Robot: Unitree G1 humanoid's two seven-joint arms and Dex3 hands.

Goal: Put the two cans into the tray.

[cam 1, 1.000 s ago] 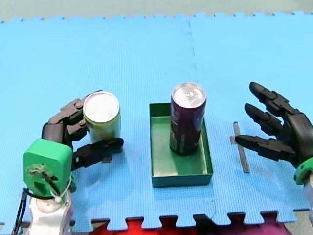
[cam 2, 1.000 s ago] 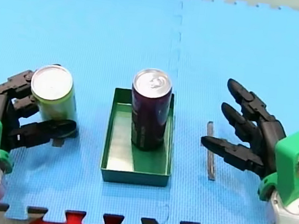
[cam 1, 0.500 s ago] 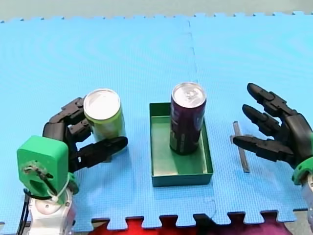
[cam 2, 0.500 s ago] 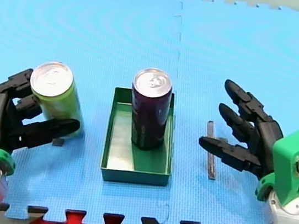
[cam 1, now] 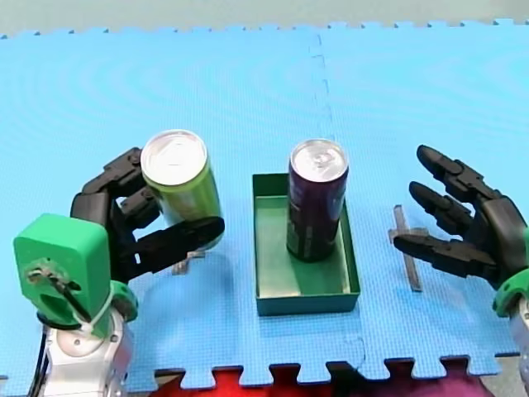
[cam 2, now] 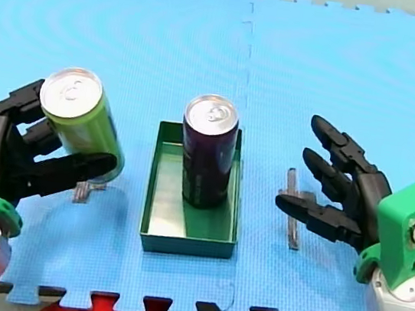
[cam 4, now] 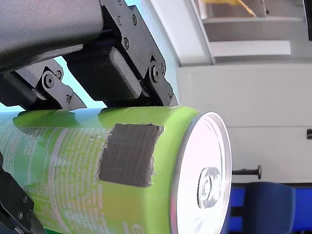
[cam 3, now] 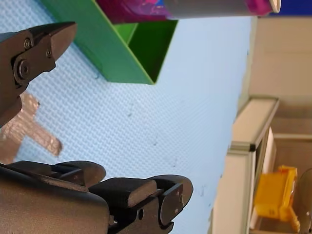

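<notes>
Clamped the black three-finger left hand round the lime-green metal can above the blue foam mat's left half, top leaning away from the shallow green tray just rightward, with an upright purple can near its middle and the empty right hand beyond.

Free floor of the tray beside and in front of the upright purple can
</notes>
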